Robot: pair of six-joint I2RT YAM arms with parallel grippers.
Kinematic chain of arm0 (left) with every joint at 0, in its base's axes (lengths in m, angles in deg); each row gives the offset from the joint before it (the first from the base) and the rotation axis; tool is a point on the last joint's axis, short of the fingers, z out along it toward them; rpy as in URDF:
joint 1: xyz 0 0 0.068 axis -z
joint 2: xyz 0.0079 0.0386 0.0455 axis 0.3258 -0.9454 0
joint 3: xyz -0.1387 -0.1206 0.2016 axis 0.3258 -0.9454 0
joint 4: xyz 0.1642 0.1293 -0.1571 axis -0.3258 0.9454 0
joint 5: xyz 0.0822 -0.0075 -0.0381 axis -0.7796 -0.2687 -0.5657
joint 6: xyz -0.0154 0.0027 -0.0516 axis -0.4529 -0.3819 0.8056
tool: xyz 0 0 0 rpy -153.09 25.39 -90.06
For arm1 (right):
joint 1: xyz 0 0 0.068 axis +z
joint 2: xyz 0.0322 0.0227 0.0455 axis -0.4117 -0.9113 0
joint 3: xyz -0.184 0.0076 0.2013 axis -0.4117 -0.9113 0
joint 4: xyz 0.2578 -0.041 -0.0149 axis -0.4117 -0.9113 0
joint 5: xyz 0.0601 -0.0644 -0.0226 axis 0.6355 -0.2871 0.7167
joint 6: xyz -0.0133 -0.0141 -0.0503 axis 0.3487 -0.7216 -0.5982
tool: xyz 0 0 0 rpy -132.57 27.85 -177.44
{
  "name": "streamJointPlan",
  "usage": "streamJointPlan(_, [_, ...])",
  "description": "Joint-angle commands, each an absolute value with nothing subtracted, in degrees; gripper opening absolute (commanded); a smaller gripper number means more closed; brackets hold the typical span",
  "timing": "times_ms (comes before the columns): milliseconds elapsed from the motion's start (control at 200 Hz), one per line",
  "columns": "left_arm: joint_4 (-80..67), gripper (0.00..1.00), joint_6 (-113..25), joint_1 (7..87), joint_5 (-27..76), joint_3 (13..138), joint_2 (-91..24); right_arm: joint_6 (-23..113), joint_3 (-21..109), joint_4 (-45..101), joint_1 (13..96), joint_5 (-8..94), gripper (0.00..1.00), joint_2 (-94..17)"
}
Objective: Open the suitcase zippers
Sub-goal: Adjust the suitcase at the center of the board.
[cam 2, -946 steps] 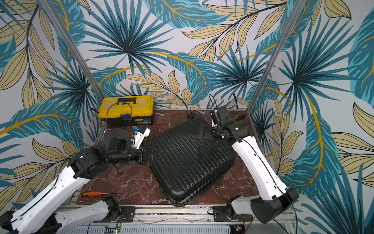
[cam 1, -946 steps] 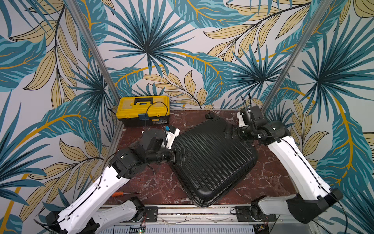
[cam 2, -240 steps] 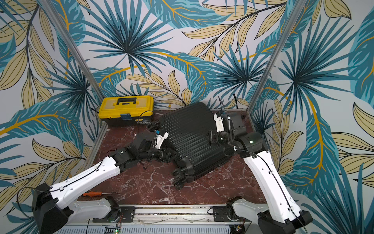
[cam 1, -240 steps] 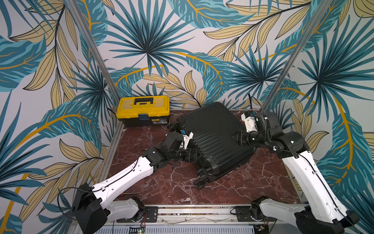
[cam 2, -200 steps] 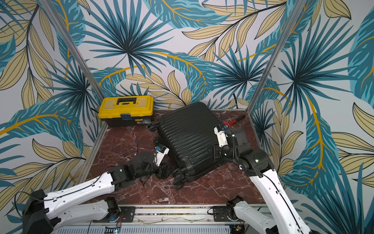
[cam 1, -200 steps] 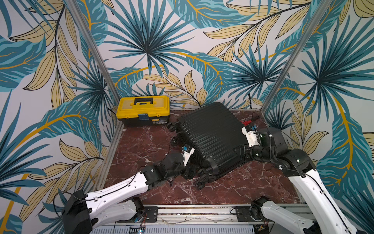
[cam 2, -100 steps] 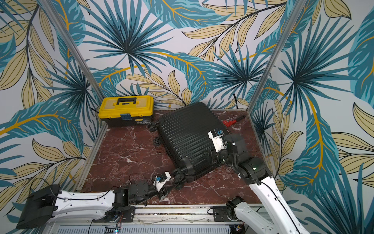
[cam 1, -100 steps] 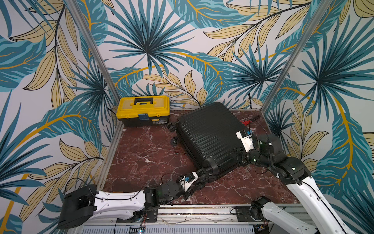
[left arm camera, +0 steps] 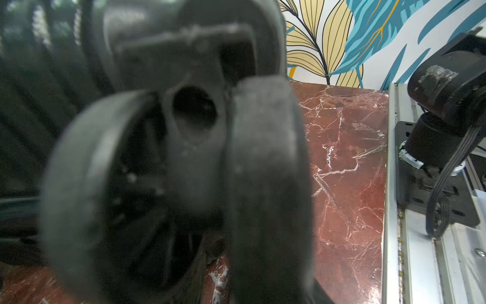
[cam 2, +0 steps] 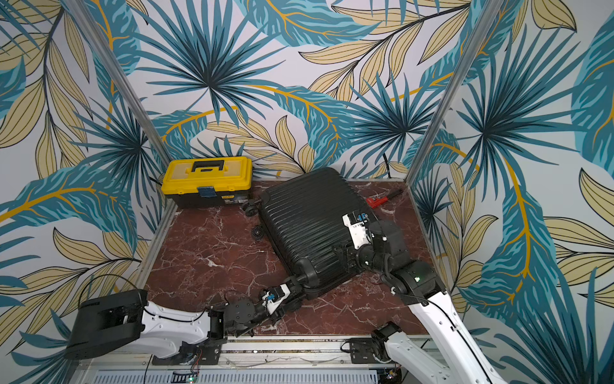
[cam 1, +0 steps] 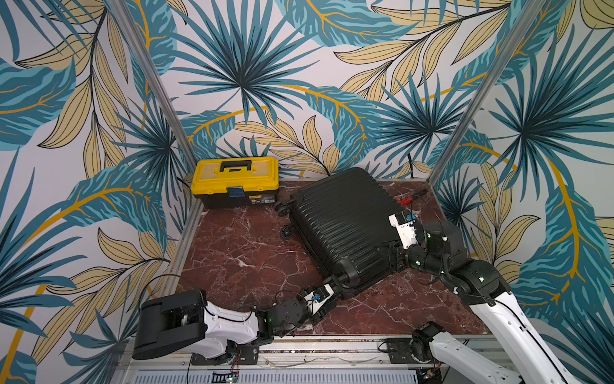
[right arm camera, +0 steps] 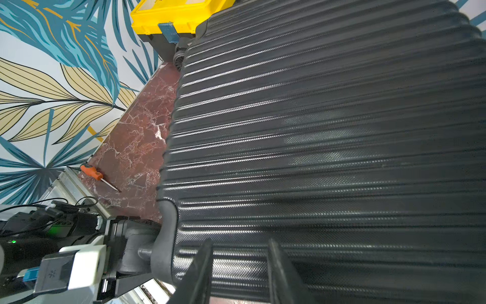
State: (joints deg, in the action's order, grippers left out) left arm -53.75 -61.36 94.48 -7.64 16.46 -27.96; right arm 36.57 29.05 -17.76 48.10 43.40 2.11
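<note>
leaf-print walls box in a red marble surface point(cam 1: 239, 246). suitcase point(cam 1: 342, 219) lies flat and shut, slantwise, right of the yellow toolbox point(cam 1: 234, 176). left end effector point(cam 1: 334, 286) sits at its near corner wheel point(left arm camera: 171, 171); whether it grips, i cannot tell. right end effector point(right arm camera: 239, 252) is spread over the ribbed face

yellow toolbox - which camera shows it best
Both top views: the whole yellow toolbox shows, lid, handle and front latch, at the back beside the suitcase. The right wrist view catches only a lid corner and the blue latch past the suitcase. The left wrist view does not show it.
</note>
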Motion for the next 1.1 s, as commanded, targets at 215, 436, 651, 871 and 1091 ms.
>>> streamJointPlan(215, [-60.67,0.42,-62.23,94.20,-11.06,21.06,-35.28,38.23,27.32,-17.17,48.48,42.53,0.36,2.89])
streamJointPlan(436, [-60.78,0.41,-59.94,92.36,-11.43,21.27,-37.35,37.52,27.94,-18.64,48.56,42.40,0.36,3.30])
streamJointPlan(651, [-60.75,0.33,-60.48,91.18,-10.36,22.77,-39.02,37.96,27.85,-19.59,48.78,45.25,0.35,3.60])
streamJointPlan(871, [-60.66,0.10,-61.44,90.10,-9.14,24.14,-40.64,38.20,28.49,-22.71,51.41,46.24,0.33,3.33])
streamJointPlan(1091, [-60.67,0.00,-61.53,89.95,-8.26,24.60,-42.56,37.97,30.41,-26.45,54.95,46.31,0.33,1.85])
